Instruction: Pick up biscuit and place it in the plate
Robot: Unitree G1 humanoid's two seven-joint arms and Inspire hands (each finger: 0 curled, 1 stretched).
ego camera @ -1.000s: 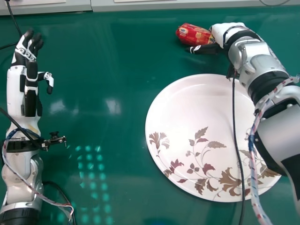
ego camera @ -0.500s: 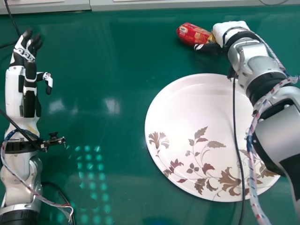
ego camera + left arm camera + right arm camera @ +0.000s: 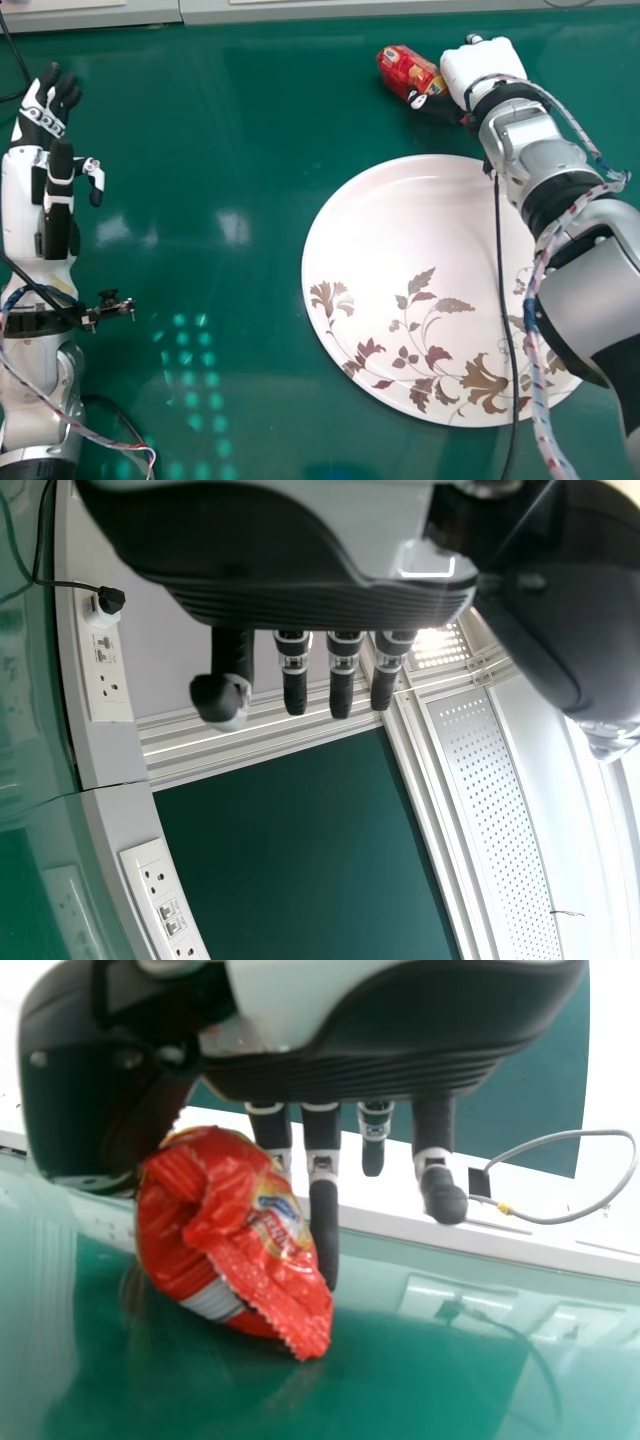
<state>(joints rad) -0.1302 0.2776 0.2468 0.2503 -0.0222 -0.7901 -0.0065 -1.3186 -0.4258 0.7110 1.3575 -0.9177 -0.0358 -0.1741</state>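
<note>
The biscuit, in a red packet [image 3: 408, 72], is at the back of the green table, beyond the plate [image 3: 400, 225]. At the packet's right end is my right hand [image 3: 485, 68], its black thumb against the packet's near side. In the right wrist view the packet [image 3: 235, 1230] is tilted between the thumb and the fingers of my right hand [image 3: 400, 1055], which are closed on it; whether it touches the table I cannot tell. My left hand [image 3: 47, 112] is idle at the far left, open and empty; the left wrist view shows its fingers straight below the palm [image 3: 290, 565].
A black cable [image 3: 505, 330] hangs from the right arm across the plate's right part, beside a braided cable [image 3: 538, 370]. Along the back edge runs a pale ledge [image 3: 300, 12]. A small metal clamp [image 3: 108, 307] juts from the left forearm.
My right hand has shifted slightly left and its thumb now overlaps the packet. The packet has turned a little, its right end lower. The whole scene has slid slightly left in the head view.
</note>
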